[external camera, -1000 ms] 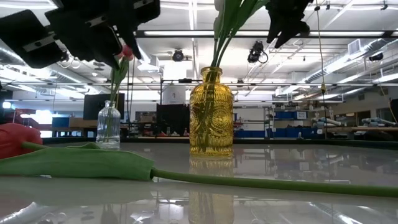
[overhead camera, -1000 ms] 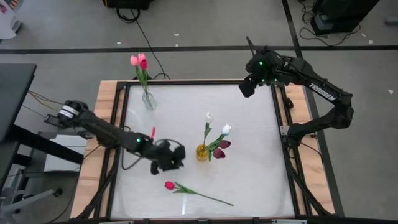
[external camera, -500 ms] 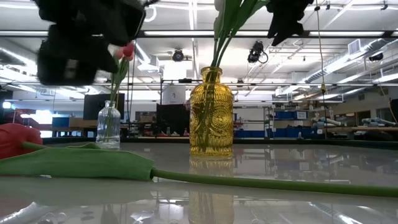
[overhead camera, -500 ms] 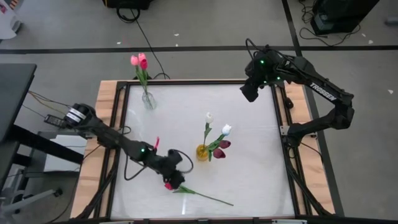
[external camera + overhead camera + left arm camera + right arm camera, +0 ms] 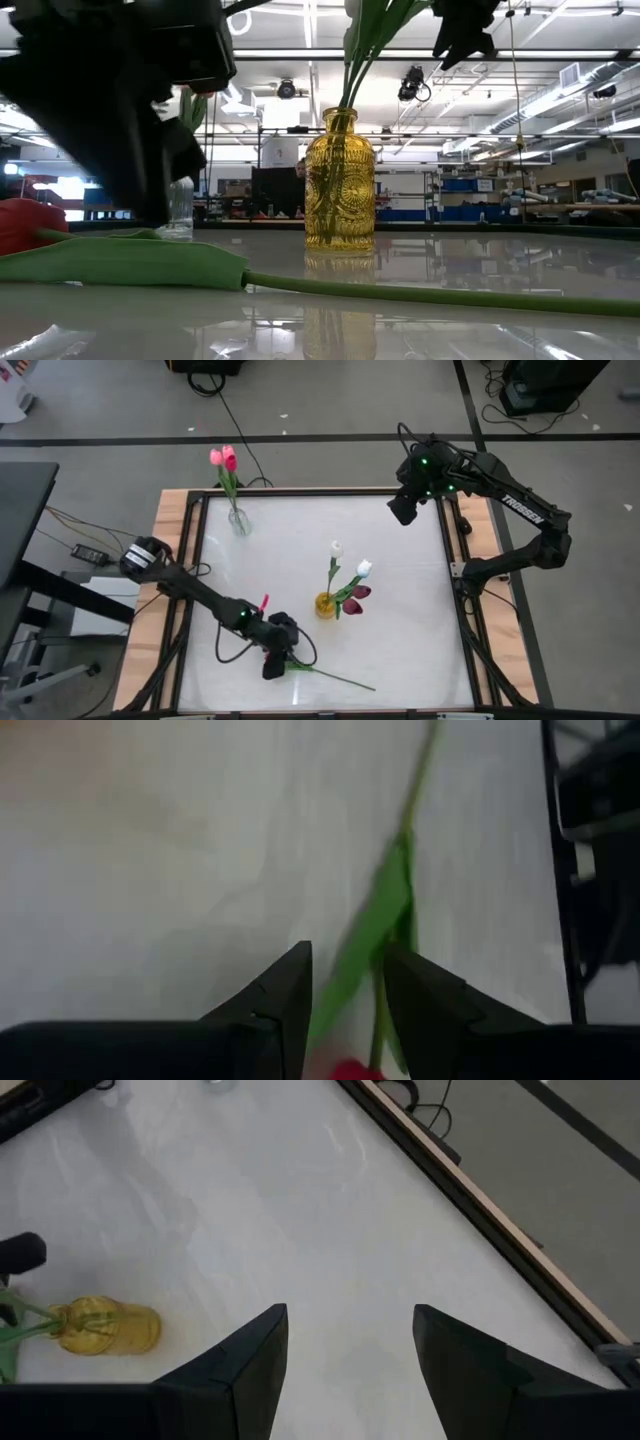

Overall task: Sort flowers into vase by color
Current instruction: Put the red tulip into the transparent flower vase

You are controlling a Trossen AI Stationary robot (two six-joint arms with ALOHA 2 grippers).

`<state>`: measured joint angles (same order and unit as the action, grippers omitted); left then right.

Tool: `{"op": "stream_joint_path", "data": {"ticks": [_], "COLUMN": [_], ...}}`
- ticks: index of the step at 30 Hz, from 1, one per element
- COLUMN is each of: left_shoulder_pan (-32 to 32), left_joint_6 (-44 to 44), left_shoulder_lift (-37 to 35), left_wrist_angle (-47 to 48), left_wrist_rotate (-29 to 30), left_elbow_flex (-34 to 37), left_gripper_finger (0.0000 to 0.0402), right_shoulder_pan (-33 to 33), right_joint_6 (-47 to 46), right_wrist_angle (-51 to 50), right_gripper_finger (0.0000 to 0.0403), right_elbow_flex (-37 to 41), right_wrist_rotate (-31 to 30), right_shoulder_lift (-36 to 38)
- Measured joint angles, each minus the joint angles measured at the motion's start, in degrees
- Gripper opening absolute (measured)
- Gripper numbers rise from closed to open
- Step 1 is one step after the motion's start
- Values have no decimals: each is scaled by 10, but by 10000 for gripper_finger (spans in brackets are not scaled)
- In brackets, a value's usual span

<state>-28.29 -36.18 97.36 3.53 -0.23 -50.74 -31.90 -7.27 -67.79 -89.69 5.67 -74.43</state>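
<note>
Fingers of our left gripper straddle the red tulip lying near the table's front edge, spread either side of its stem, nothing clasped yet, presumably lining up a pick. Right gripper waits spread and empty over the far right corner. Yellow vase mid-table, clear vase far left. Glossy white tabletop; workshop beyond.

Both arms are black, made of thick round parts joined by thinner links. The right arm has white letters on its long part and a small green light near the wrist. The left arm has a silver ring at one joint, a tiny green light, a small red piece and a thin black cable looping beside it. The fingers are dark, flat and pointed.
</note>
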Motion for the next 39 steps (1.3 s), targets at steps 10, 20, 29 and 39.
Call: {"op": "stream_joint_path", "data": {"ticks": [10, 20, 29, 39], "left_shoulder_pan": [-34, -34, -34, 44], "left_joint_6": [39, 94, 317, 546], "left_shoulder_lift": [26, -5, -98, -157], "left_wrist_angle": [26, 171, 467, 597], "left_wrist_rotate": [-30, -29, -4, 180], "left_elbow_flex": [0, -2, 1, 2], "left_gripper_finger": [101, 11, 29, 45], "right_shoulder_pan": [0, 0, 0, 0], "right_joint_6": [-6, -18, -32, -77], "right_wrist_angle": [21, 35, 58, 97], "right_gripper_finger": [224, 224, 224, 224], "right_elbow_flex": [0, 0, 0, 0], "right_wrist_rotate": [0, 0, 0, 0], "right_shoulder_lift": [0, 0, 0, 0]}}
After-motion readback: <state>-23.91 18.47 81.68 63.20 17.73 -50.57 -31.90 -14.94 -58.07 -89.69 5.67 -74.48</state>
